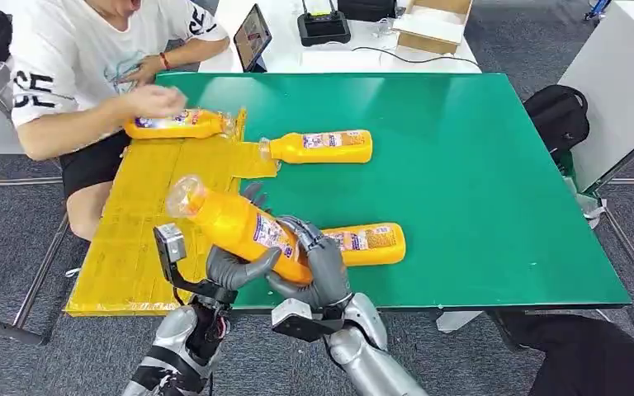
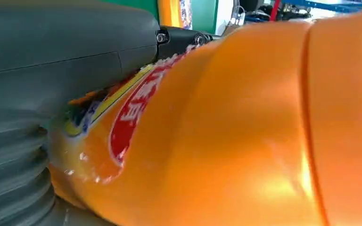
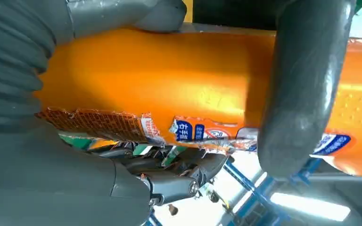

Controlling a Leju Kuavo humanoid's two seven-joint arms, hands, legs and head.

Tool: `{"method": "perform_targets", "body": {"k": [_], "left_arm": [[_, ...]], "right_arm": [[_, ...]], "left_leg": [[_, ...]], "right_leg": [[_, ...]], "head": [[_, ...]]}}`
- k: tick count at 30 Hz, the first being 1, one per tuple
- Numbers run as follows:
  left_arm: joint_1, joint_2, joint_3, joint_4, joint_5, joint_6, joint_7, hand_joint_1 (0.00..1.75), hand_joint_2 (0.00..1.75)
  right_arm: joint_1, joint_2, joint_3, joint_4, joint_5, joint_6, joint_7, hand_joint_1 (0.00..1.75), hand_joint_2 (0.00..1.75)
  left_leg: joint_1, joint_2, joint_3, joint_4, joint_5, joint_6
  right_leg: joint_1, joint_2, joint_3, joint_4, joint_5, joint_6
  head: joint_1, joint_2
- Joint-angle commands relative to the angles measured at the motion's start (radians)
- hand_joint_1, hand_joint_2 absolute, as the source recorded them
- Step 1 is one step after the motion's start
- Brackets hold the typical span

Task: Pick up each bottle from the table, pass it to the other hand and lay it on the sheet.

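So the green counter (image 1: 479, 181) takes up most of the head view, with a yellow sheet (image 1: 140, 239) laid over its left part and hanging past the near-left edge. Right half of the green is wide open, loads of room over there, and there's a white desk (image 1: 297, 49) butted up behind with a tablet (image 1: 252, 35) on it. A person (image 1: 74, 74) in a white tee with black lettering (can't make out the letters for sure) sits at the far-left corner, their hand (image 1: 153, 101) moving above the far bottle (image 1: 173, 124) that lies on the sheet.

The held bottle (image 1: 239, 227) is up off the counter, near the front edge, tilted with its clear cap pointing up-left over the sheet. Both hands are on it: left hand (image 1: 235, 268) cupped under its lower body, right hand (image 1: 318, 264) wrapped round the base end. Right wrist view shows the thumb and fingers clamped around it.

Label is red, blue and white with Chinese characters. Too blurry to read a brand, and it's torn along the edge in the right wrist view.

Middle bottle (image 1: 320, 147) lies on its side on the green, cap just touching the sheet edge. Near bottle (image 1: 367, 243) lies right behind the right hand
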Motion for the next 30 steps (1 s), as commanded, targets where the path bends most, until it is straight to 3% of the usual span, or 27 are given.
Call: {"method": "perform_targets", "body": {"k": [1,2,3,4,22,23,29,30], "left_arm": [[-0.045,0.006,-0.006,0.052,0.030,-0.005,0.012,0.00,1.75],[-0.046,0.007,-0.009,0.053,0.032,-0.009,0.012,0.00,1.75],[-0.045,0.005,-0.010,0.052,0.036,-0.013,0.009,0.61,1.75],[-0.045,0.007,-0.015,0.054,0.049,-0.035,0.009,1.75,1.75],[-0.056,0.007,-0.056,0.047,0.059,-0.085,0.006,1.75,1.75],[-0.055,0.007,-0.056,0.045,0.057,-0.082,0.004,1.75,1.75],[-0.055,0.007,-0.056,0.045,0.057,-0.082,0.004,1.75,1.75],[-0.055,0.007,-0.052,0.044,0.056,-0.076,0.002,1.75,1.75]], "right_arm": [[-0.027,0.001,0.084,0.185,-0.025,0.040,-0.004,1.75,1.75],[-0.030,0.001,0.083,0.190,-0.028,0.037,-0.008,1.75,1.75],[-0.032,0.003,0.081,0.192,-0.033,0.035,-0.010,1.75,1.75],[-0.037,0.003,0.080,0.194,-0.034,0.036,-0.011,1.75,1.75],[-0.090,0.032,0.079,0.231,-0.052,0.024,-0.009,1.75,1.75],[-0.090,0.032,0.079,0.230,-0.051,0.023,-0.008,1.55,1.75],[-0.090,0.032,0.079,0.230,-0.051,0.023,-0.008,1.55,1.75],[-0.088,0.032,0.078,0.228,-0.050,0.016,-0.008,0.61,1.75]], "left_leg": [[0.001,0.000,0.007,-0.001,-0.002,0.002],[0.000,-0.001,0.004,-0.001,-0.001,0.001],[0.000,0.000,0.005,-0.001,-0.001,0.001],[0.001,0.000,0.007,-0.001,-0.002,0.002],[0.001,-0.001,0.005,0.000,-0.002,0.001],[0.001,-0.001,0.006,0.000,-0.002,0.002],[0.001,0.000,0.003,0.000,-0.001,0.001],[0.001,0.000,0.005,0.000,-0.002,0.001]], "right_leg": [[0.002,-0.002,0.008,-0.002,-0.002,-0.004],[0.001,-0.002,0.004,-0.002,-0.001,-0.002],[0.001,-0.001,0.005,-0.002,-0.001,-0.003],[0.002,-0.002,0.007,-0.002,-0.002,-0.004],[0.002,-0.003,0.005,-0.001,-0.002,-0.003],[0.002,-0.003,0.006,-0.001,-0.002,-0.004],[0.001,-0.002,0.003,0.000,-0.001,-0.003],[0.002,-0.002,0.005,-0.001,-0.002,-0.003]], "head": [[0.000,0.000],[0.000,0.000],[0.000,0.000],[0.000,0.000],[0.000,0.000],[0.000,0.000],[0.000,0.000],[0.000,0.000]]}}
